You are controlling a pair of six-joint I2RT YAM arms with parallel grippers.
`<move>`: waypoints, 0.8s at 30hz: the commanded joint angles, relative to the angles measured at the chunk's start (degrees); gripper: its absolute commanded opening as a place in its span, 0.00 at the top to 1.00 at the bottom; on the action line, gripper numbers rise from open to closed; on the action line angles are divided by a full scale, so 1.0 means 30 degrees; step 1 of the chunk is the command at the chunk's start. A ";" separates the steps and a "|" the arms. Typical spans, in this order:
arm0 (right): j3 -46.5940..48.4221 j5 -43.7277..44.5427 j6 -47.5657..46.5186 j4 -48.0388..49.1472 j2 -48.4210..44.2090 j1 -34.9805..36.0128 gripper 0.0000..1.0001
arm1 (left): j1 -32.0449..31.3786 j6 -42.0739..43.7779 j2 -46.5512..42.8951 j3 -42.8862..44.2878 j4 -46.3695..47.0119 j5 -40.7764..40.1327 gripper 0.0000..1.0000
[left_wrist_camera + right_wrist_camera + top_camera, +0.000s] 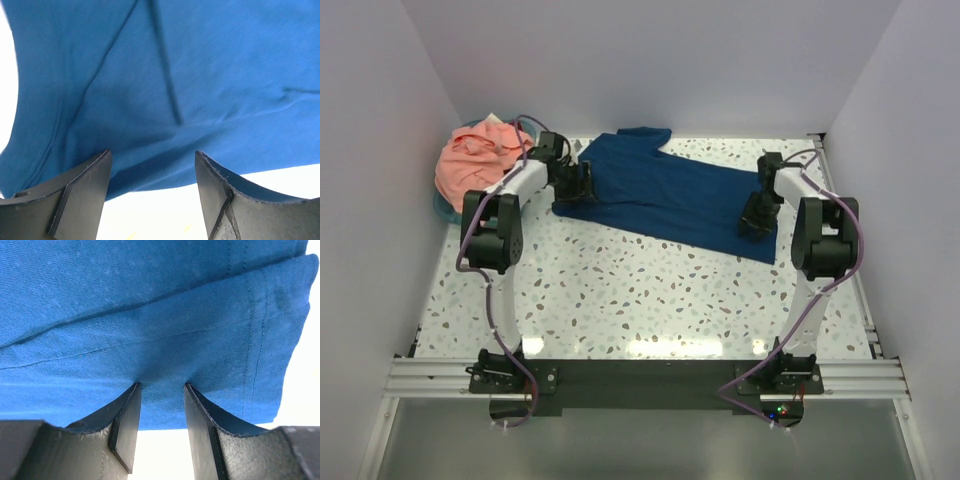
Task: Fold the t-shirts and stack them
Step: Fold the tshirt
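Left gripper point(152, 167): jaws wide, matte black fingers point(82, 192) with wedge-shaped, seamed pads, straddling the near edge of the navy t-shirt point(200, 75) without nipping it. The cloth there is soft knit, finely ribbed, with one raised crease running down the frame and a diagonal fold off it. Right gripper point(161, 390): jaws noticeably narrower but still apart, tips set on a doubled hem; a slight pucker sits between the tips, and I cannot tell whether they pinch. Double rows of stitching run along that hem at the right of the frame. From above, the navy shirt lies partly folded across the upper centre of the table point(620, 300), a pale terrazzo-speckled top, with one gripper at each end. The salmon-pink t-shirt point(475, 160) is heaped, crumpled, in a round teal basket point(442, 208) at upper left. Purple cables point(470, 240) loop along the white arms.
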 commanded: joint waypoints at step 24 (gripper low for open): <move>0.3248 -0.0832 -0.0803 -0.1375 0.0776 -0.0019 0.55 | -0.1891 0.0368 0.2844 0.4806 -0.1371 -0.1268 0.49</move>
